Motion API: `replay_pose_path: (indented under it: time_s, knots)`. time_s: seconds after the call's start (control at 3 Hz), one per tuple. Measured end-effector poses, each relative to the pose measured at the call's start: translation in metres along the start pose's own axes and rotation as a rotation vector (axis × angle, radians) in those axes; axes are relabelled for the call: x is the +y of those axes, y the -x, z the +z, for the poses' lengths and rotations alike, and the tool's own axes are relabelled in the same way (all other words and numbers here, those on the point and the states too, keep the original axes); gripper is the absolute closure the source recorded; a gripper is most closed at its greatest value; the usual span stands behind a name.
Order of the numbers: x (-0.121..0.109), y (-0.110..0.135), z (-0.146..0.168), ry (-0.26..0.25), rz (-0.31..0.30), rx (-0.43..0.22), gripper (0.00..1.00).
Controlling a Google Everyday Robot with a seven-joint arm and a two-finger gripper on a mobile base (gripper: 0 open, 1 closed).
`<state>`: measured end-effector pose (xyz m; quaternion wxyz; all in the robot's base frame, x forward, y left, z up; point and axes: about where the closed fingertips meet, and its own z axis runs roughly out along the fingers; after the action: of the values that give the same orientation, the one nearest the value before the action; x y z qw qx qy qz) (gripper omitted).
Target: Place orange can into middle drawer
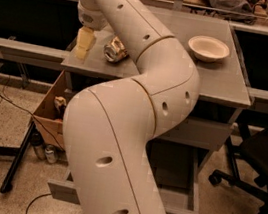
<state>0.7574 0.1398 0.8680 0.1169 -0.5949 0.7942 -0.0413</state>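
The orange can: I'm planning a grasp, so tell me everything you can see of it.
The orange can is small, shiny metal, coppery with pale patches, and looks dented. It appears to lie on its side on the grey tabletop, near the front left edge, a silvery end toward the camera. The robot arm hides its right part. The gripper hangs just left of it in the view with a narrow gap between them; nothing grips the can.

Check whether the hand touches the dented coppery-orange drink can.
Apart: the camera view shows bare grey tabletop between the hand at the left and the dented coppery-orange drink can.
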Motion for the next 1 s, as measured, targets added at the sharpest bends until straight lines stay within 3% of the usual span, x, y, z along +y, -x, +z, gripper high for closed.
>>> replay_pose_path:
  time_s: [0.33,1.0]
  knots:
    - [-0.005,-0.002,0.004,-0.019,0.014,0.024,0.0]
    - [-0.015,-0.014,0.02,-0.01,0.044,0.029,0.0]
